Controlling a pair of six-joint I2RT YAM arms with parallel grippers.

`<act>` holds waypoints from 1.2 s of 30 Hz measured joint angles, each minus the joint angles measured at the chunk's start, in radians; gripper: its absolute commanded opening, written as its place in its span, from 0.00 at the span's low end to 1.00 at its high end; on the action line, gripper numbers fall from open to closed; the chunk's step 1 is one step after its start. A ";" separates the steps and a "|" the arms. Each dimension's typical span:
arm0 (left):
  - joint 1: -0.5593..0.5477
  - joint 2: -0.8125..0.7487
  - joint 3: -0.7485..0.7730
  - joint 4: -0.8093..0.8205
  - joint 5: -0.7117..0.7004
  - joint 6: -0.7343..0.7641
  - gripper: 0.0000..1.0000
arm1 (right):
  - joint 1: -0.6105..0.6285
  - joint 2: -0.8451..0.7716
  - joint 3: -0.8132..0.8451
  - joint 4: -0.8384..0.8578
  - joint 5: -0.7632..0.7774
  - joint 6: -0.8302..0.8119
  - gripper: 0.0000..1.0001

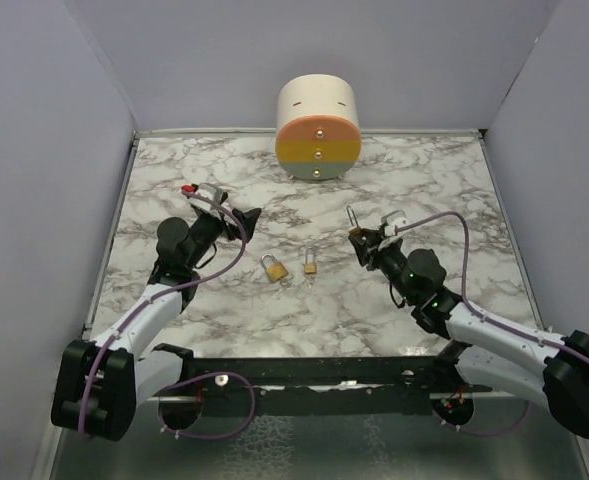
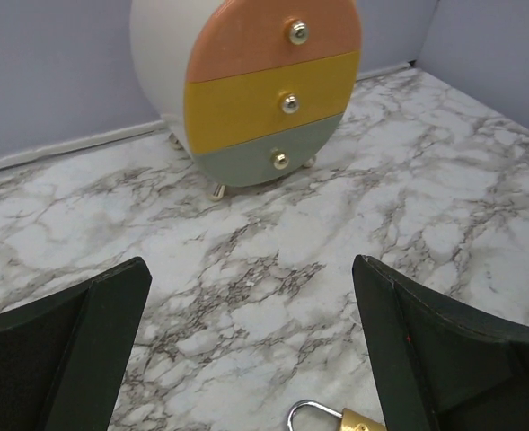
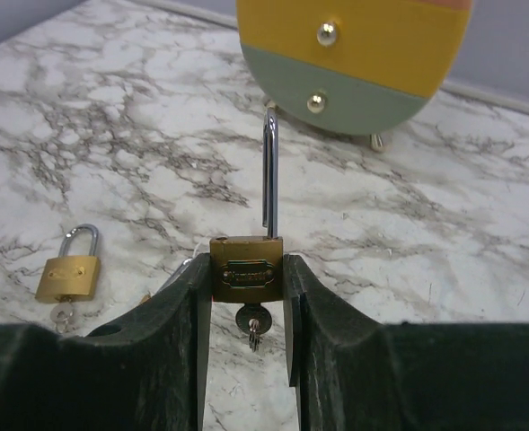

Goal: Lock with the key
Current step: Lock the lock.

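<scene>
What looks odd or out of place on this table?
Nothing looks spilled or broken. One padlock stands upright, pinched in the right gripper, with a key poking from its underside. A bigger lock and a smaller lock lie flat mid-table.

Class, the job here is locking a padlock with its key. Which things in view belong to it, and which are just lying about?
Belongs to the job:
held padlock, clamped in the right gripper
key, in its keyhole

Lying about:
loose padlock
second loose padlock
round drawer unit
left gripper, open and holding nothing
</scene>
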 measured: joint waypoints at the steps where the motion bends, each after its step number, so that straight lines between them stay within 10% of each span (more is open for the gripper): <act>1: 0.000 0.006 0.013 -0.003 0.023 -0.011 0.99 | 0.000 -0.031 -0.019 0.022 -0.014 -0.015 0.01; 24: -0.209 0.175 0.262 -0.032 0.351 -0.105 0.92 | 0.000 -0.318 -0.160 0.120 -0.253 -0.030 0.01; 30: -0.209 0.203 0.288 -0.031 0.412 -0.129 0.52 | 0.000 -0.328 -0.160 0.121 -0.269 -0.016 0.01; 36: -0.209 0.272 0.338 -0.017 0.523 -0.161 0.36 | 0.000 -0.337 -0.161 0.121 -0.309 -0.005 0.01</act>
